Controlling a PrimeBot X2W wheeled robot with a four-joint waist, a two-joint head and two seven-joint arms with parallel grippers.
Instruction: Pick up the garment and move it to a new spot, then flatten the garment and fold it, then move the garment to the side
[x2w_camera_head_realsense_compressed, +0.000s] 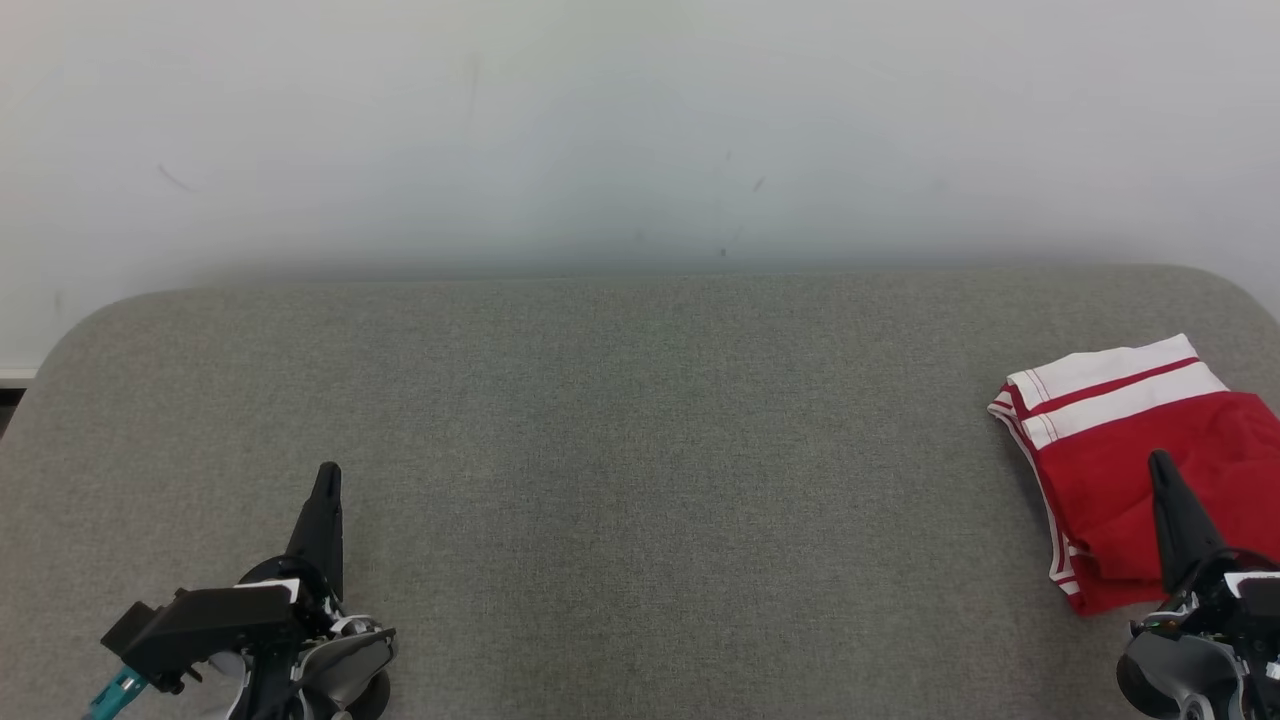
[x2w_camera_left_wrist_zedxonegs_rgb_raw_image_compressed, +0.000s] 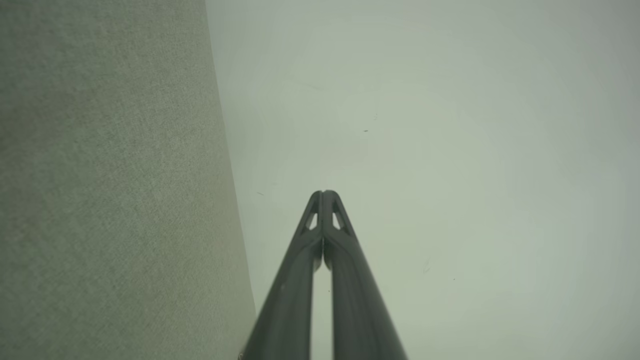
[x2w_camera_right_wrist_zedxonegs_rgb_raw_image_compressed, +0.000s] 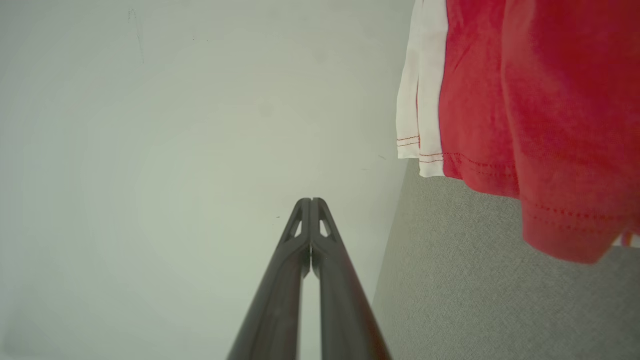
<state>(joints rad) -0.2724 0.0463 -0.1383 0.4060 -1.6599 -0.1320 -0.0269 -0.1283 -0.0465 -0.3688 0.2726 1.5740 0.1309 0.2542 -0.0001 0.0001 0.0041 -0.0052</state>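
Right gripper (x2w_camera_head_realsense_compressed: 1160, 465) and left gripper (x2w_camera_head_realsense_compressed: 328, 472) are both pinched fully closed, nothing held. Red garment (x2w_camera_head_realsense_compressed: 1105, 470) with white stripes lies folded just beside the right gripper, clear of its fingertips and well apart from the left one. Judgement: fold and side move look done, so the step in hand is clearing off. Right arm should lift straight away from the fabric, tips closed so no hem snags; a sideways drag would undo the fold. Left arm has no job. Grey fabric tabletop (x2w_camera_head_realsense_compressed: 640, 450) runs ahead of both grippers, flat, with rounded corners. Plain pale wall (x2w_camera_head_realsense_compressed: 640, 130) beyond the tips, a few faint scuffs.
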